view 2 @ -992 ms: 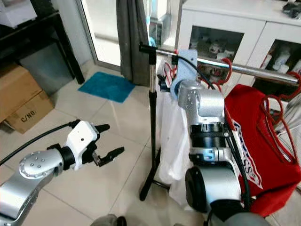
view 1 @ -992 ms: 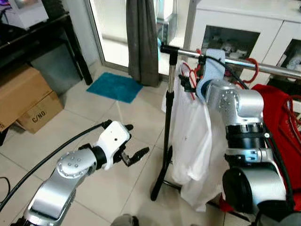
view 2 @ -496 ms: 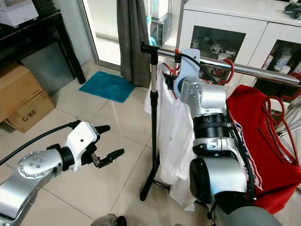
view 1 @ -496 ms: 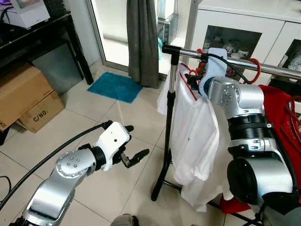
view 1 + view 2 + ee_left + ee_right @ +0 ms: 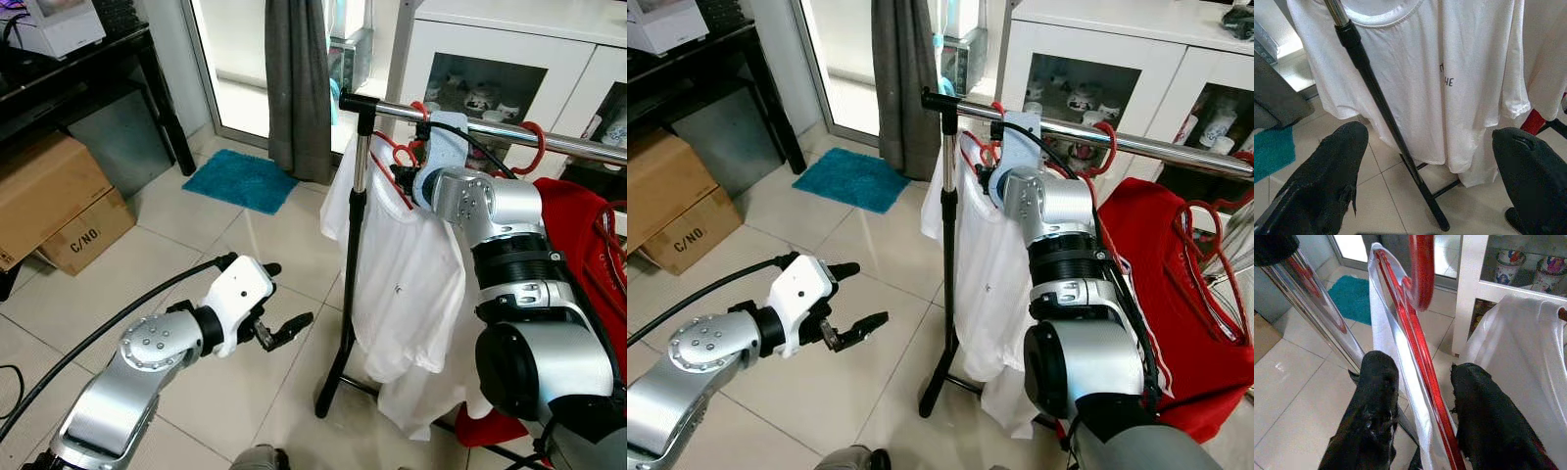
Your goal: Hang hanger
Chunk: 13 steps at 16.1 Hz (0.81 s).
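The right gripper (image 5: 1420,401) is reaching up to the silver rail (image 5: 509,129) in the upper right of the head views, its two black fingers (image 5: 1374,396) standing a little apart on either side of the red hanger (image 5: 1418,352); the shoulder of the hanger and the white shirt (image 5: 402,284) on it are passing between them, but the wrist view is too close to tell whether the pads are actually pressing on it or just bracketing it. The hanger's hook (image 5: 1422,269) is curving beside the rail near its left end, just next to the black upright pole (image 5: 348,284) of the rack, and the shirt is draping down through the middle of the frame toward the rack's foot. A red garment (image 5: 1176,294) is hanging further right on the same rail. The left gripper (image 5: 279,308) is hovering in the lower left of the head views above the tiled floor (image 5: 255,235), fingers spread wide and holding nothing, pointing toward the pole. A cardboard box (image 5: 59,206) is sitting at the left edge, and a teal mat (image 5: 240,181) is lying by the grey curtain (image 5: 299,78).
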### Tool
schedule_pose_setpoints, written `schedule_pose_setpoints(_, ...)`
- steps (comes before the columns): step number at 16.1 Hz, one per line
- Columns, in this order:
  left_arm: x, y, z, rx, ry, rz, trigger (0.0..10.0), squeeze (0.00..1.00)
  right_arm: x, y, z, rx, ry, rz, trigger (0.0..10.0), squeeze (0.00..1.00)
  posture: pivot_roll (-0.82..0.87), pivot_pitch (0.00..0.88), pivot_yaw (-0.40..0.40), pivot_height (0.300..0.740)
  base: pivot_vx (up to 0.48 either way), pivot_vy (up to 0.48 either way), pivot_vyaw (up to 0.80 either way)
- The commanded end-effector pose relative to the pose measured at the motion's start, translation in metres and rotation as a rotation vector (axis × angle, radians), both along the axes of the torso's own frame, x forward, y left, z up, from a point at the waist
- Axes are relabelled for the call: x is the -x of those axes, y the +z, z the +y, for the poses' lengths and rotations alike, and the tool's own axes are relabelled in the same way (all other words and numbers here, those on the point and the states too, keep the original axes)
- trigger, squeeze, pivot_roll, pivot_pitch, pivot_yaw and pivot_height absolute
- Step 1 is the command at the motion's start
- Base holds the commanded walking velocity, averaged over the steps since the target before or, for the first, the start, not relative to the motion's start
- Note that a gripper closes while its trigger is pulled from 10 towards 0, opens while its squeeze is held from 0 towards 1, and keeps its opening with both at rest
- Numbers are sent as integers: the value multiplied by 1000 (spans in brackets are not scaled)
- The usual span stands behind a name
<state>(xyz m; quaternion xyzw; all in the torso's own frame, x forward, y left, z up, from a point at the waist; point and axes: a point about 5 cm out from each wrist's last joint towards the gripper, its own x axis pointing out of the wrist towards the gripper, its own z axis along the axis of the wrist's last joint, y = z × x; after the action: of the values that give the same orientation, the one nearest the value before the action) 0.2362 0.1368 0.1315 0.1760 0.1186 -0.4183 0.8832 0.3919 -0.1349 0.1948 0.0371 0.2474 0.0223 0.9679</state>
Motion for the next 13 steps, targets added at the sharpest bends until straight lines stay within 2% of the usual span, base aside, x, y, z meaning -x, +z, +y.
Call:
schedule_pose_setpoints(1, -1, 0, 0, -7, -2, 2, 10000, 592, -3, 10, 2, 9, 12, -29, 0, 0, 55, 17, 53, 740, 0, 0, 0)
schedule_pose_setpoints(13, -1, 0, -2, -19, -14, -3, 10000, 588, -7, 13, 1, -18, 28, -29, 0, 0, 50, 1, 58, 740, 0, 0, 0)
